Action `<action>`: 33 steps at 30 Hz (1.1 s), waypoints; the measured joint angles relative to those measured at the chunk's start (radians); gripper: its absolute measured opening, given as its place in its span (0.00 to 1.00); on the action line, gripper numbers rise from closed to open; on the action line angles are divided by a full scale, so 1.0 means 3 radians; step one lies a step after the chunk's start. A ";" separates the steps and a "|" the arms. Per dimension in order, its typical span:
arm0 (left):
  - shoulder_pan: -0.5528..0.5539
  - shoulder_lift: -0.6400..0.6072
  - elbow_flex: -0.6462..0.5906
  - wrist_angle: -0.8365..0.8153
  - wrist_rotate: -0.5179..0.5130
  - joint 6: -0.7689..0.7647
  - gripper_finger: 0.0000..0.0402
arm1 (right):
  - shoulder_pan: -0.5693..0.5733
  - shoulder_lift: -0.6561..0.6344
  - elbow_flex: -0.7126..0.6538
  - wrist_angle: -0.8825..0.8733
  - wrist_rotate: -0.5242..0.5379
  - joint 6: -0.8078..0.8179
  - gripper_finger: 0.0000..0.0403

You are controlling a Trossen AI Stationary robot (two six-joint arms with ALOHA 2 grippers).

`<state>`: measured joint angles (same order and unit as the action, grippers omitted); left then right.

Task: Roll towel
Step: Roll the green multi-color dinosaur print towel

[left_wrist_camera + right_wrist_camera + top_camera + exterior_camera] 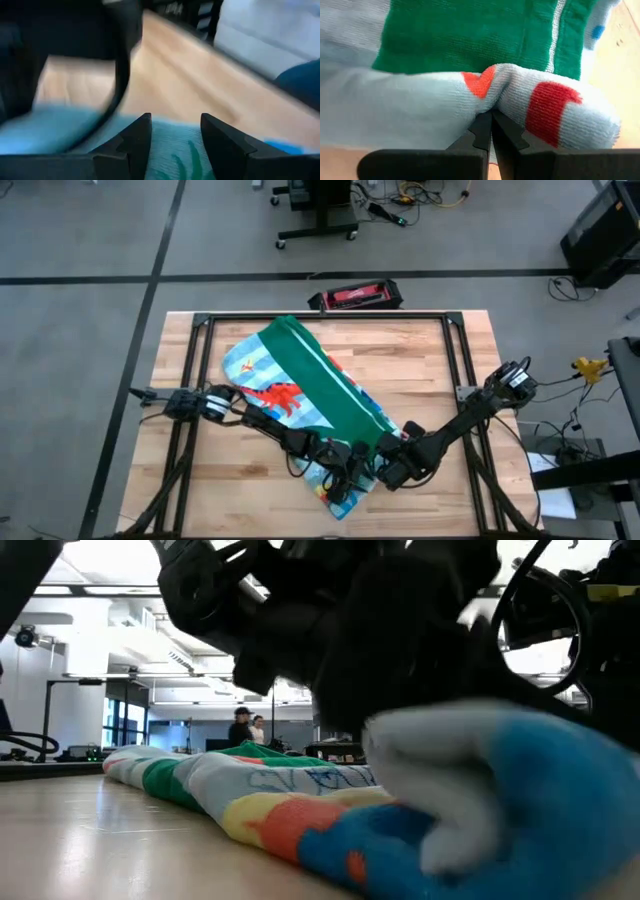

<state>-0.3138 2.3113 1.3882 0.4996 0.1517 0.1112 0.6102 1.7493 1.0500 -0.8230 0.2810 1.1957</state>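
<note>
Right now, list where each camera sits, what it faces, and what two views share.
High: overhead, straight down; towel, table, left gripper, right gripper.
Low: table height, across the towel into the room; dark arms above.
Left wrist: own open fingers over towel.
Right wrist: own shut fingers pinching a towel fold.
All show the towel.

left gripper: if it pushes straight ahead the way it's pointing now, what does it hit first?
Likely the towel: the left gripper stands open with cloth right between its fingers. Beyond that lies bare table. How much gap remains before the cloth is unclear.
</note>
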 joint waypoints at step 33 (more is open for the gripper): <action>-0.0074 -0.0017 -0.0074 -0.0145 -0.0129 -0.0232 0.39 | -0.0011 -0.0544 0.0041 -0.0695 0.0400 0.0659 0.00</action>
<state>-0.3359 2.3062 1.3659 0.4560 0.1131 0.0416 0.6068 1.5859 1.0625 -1.0315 0.4010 1.3934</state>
